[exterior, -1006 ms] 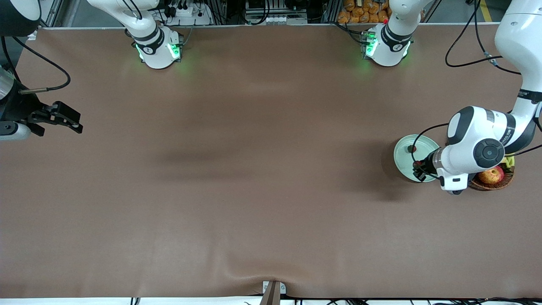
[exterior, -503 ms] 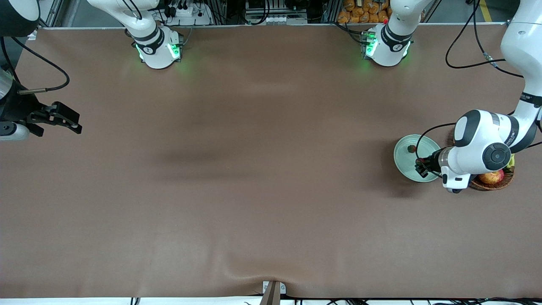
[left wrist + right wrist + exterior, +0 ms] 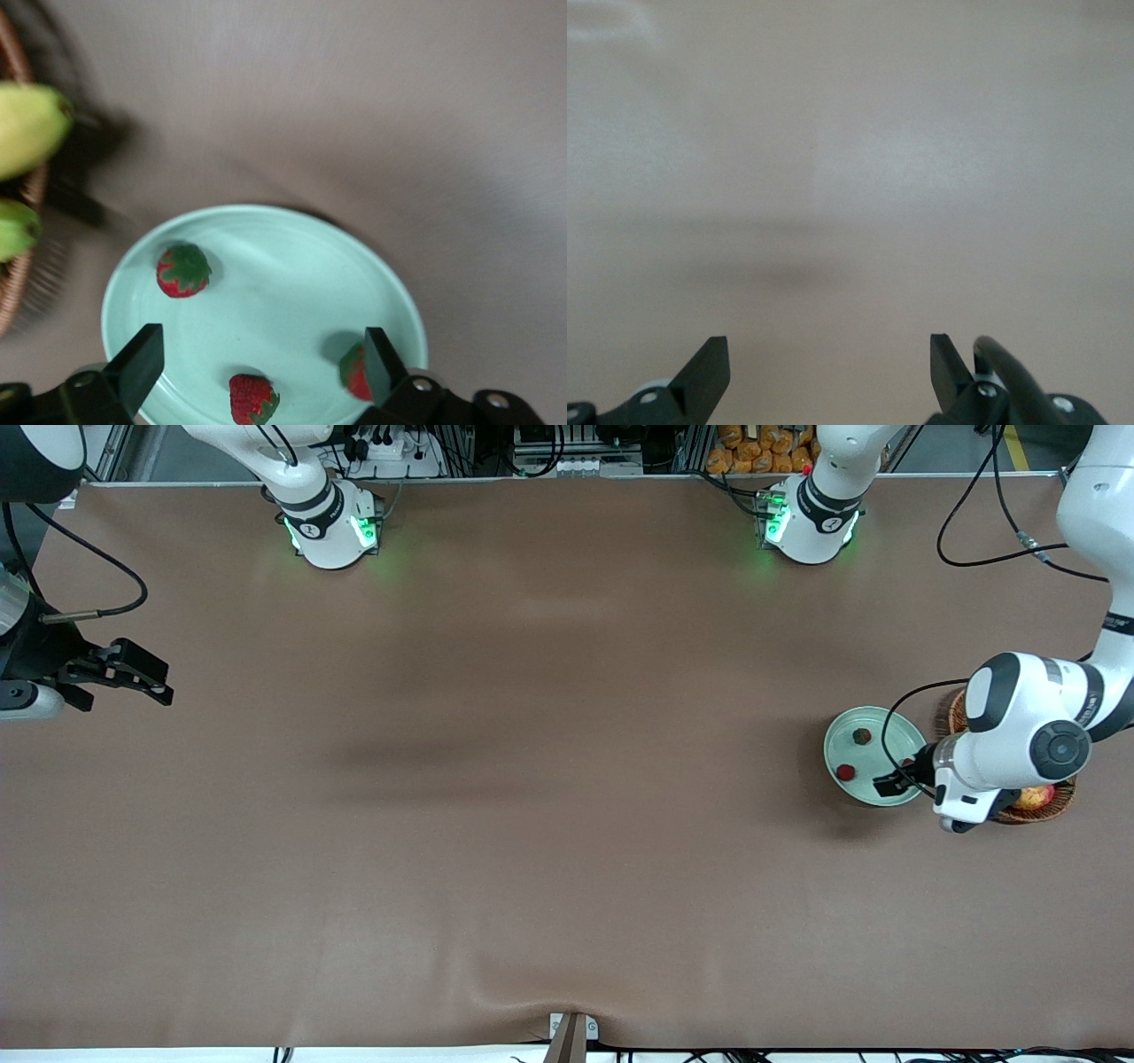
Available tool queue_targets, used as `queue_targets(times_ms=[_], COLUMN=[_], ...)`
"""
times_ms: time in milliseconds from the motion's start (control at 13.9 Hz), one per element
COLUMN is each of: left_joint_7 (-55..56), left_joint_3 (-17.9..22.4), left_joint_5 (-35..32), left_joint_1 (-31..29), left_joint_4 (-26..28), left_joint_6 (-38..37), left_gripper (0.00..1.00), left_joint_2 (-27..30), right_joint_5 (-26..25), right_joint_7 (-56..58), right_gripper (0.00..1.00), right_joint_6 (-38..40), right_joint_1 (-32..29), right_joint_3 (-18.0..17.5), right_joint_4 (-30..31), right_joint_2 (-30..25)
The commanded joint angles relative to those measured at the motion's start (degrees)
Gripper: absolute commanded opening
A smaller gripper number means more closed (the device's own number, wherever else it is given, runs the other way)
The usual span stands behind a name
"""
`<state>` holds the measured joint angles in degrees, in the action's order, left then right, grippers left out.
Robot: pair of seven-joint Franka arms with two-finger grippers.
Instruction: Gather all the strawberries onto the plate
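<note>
The pale mint-green plate (image 3: 889, 731) (image 3: 292, 266) lies near the left arm's end of the table. Three strawberries lie in it in the left wrist view: one (image 3: 183, 270) apart from the others, one (image 3: 252, 398) between my fingers, and one (image 3: 354, 374) partly hidden by a fingertip. The front view shows three strawberries (image 3: 861, 735) (image 3: 846, 772), one partly hidden. My left gripper (image 3: 889, 784) (image 3: 263, 354) hangs open low over the plate's edge, holding nothing. My right gripper (image 3: 158, 682) (image 3: 828, 350) waits open over bare table at the right arm's end.
A brown wicker basket (image 3: 1028, 812) (image 3: 18, 292) stands right beside the plate, toward the left arm's end. It holds a red-yellow apple (image 3: 1035, 797) and pale green fruit (image 3: 27, 128). The left arm's wrist covers much of the basket.
My left gripper has opened and let go of a strawberry, which now lies in the plate. The left hand has drawn back a little toward the basket. The right arm is still.
</note>
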<state>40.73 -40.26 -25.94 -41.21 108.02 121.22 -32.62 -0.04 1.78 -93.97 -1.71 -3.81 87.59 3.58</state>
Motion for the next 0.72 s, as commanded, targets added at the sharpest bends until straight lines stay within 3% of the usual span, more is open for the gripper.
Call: queue_targets(times_ms=[0,359,503,647], left_joint_7=[-3.01,-8.72,-9.79,-10.92], left_joint_3=[-4.28,-11.85,-10.64,-5.64], left_joint_5=[0.02,0.80,1.77,5.27], left_joint_1=[0.16,0.42,5.40,11.99], left_joint_4=[-0.61,-2.64,-3.25,-4.22], left_joint_6=[-0.45,-1.24,-3.78,-5.72], left_gripper=[1.00,1.00,1.00,1.00], left_joint_2=[6.24,12.48,14.94,18.10], right_joint_5=[-0.75,-0.58,-0.58,-0.49], right_joint_7=[-0.99,-0.81,-0.90,-1.07], right_gripper=[1.00,1.00,1.00,1.00], right_joint_6=[0.89,0.98,0.98,0.98], right_joint_1=[0.30,-0.05,-0.22,-0.31], right_joint_3=[-0.06,-0.06,-0.06,-0.06], right_joint_4=[-1.55,-1.55,-1.55,-1.29], right_joint_2=[0.81,0.81,0.81,0.90])
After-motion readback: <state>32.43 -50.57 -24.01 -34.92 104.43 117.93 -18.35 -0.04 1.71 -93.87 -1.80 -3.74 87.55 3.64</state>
